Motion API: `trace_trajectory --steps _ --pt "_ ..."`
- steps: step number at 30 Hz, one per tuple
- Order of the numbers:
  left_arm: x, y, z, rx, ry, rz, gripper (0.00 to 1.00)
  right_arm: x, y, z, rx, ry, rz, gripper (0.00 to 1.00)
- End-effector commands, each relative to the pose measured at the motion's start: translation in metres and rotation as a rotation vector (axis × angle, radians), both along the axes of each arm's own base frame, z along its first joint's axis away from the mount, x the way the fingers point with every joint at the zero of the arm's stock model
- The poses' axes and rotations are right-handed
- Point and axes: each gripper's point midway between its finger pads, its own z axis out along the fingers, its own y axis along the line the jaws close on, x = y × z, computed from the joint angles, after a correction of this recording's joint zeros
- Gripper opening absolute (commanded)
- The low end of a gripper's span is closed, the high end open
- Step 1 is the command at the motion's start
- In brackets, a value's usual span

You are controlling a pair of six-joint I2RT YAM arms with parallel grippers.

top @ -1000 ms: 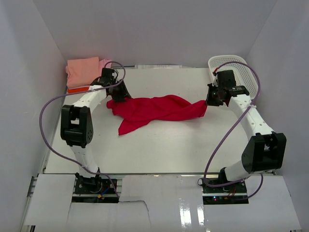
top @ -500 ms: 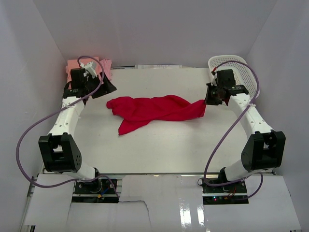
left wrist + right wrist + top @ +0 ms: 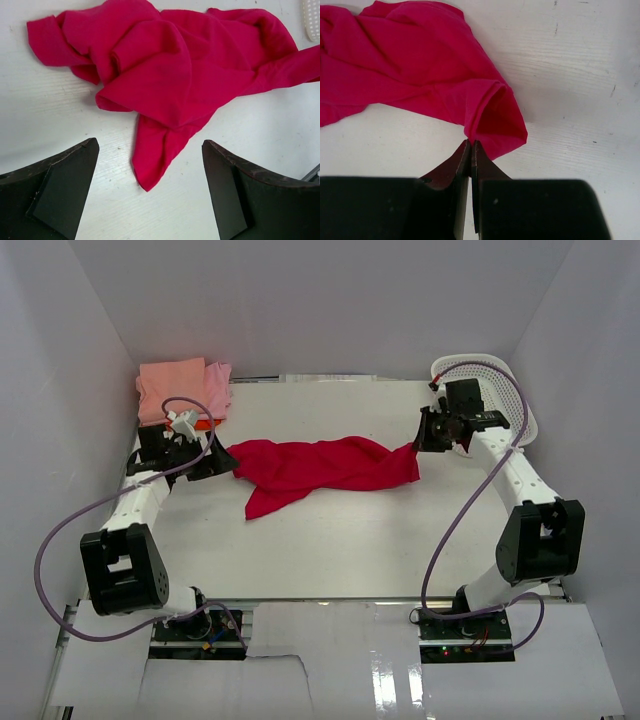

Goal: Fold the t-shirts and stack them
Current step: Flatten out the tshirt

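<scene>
A crumpled crimson-red t-shirt (image 3: 320, 468) lies stretched across the middle of the table. My left gripper (image 3: 222, 462) stands open just off its left end, holding nothing. In the left wrist view the red t-shirt (image 3: 170, 70) spreads ahead of the left gripper (image 3: 150, 145), and a pointed corner of cloth lies between the wide fingers without touching them. My right gripper (image 3: 420, 440) is shut on the shirt's right end. In the right wrist view the right gripper (image 3: 471, 143) pinches a fold beside a sleeve opening of the red t-shirt (image 3: 410, 65). Folded salmon-pink (image 3: 172, 385), light pink (image 3: 221, 380) and orange (image 3: 203, 424) t-shirts sit stacked at the back left.
A white lattice basket (image 3: 500, 380) stands at the back right, right behind the right arm; its edge (image 3: 312, 20) shows in the left wrist view. White walls close in the table on three sides. Purple cables loop off both arms.
My left gripper has opened and let go of the shirt's left end, swung out to the left, and risen a little beside that end. The right gripper shifted slightly left with the cloth.
</scene>
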Motion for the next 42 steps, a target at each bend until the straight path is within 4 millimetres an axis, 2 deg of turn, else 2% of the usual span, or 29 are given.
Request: trace_trajectory --steps 1,3,4,5,8,10,14,19,28,42 --pt "0.014 0.001 0.019 0.051 -0.148 -0.064 0.95 0.018 0.011 0.027 0.034 -0.096 0.050 0.08" --pt "0.019 -0.001 0.022 0.033 -0.174 -0.097 0.91 0.019 0.013 0.029 0.040 -0.098 0.062 0.08" --pt "0.022 0.000 0.017 0.025 -0.169 -0.103 0.87 0.020 0.014 0.029 0.041 -0.100 0.067 0.08" --pt "0.027 0.000 0.019 0.017 -0.190 -0.106 0.80 0.021 0.016 0.029 0.051 -0.101 0.073 0.08" --pt "0.031 0.000 0.010 -0.017 -0.205 -0.142 0.79 0.021 0.021 0.030 0.078 -0.102 0.090 0.08" --pt "0.031 0.004 -0.001 -0.015 -0.197 -0.147 0.82 0.022 0.024 0.029 0.089 -0.096 0.099 0.08" --pt "0.029 0.008 -0.030 -0.102 -0.170 -0.181 0.70 0.024 0.025 0.034 0.094 -0.107 0.103 0.08" --pt "0.032 0.011 -0.053 -0.137 -0.156 -0.204 0.64 0.022 0.025 0.034 0.093 -0.108 0.107 0.08" --pt "0.035 0.017 -0.071 -0.097 -0.144 -0.173 0.62 0.021 0.026 0.034 0.100 -0.111 0.117 0.08" --pt "0.045 0.024 -0.079 -0.076 -0.152 -0.156 0.61 0.024 0.028 0.034 0.105 -0.108 0.120 0.08"
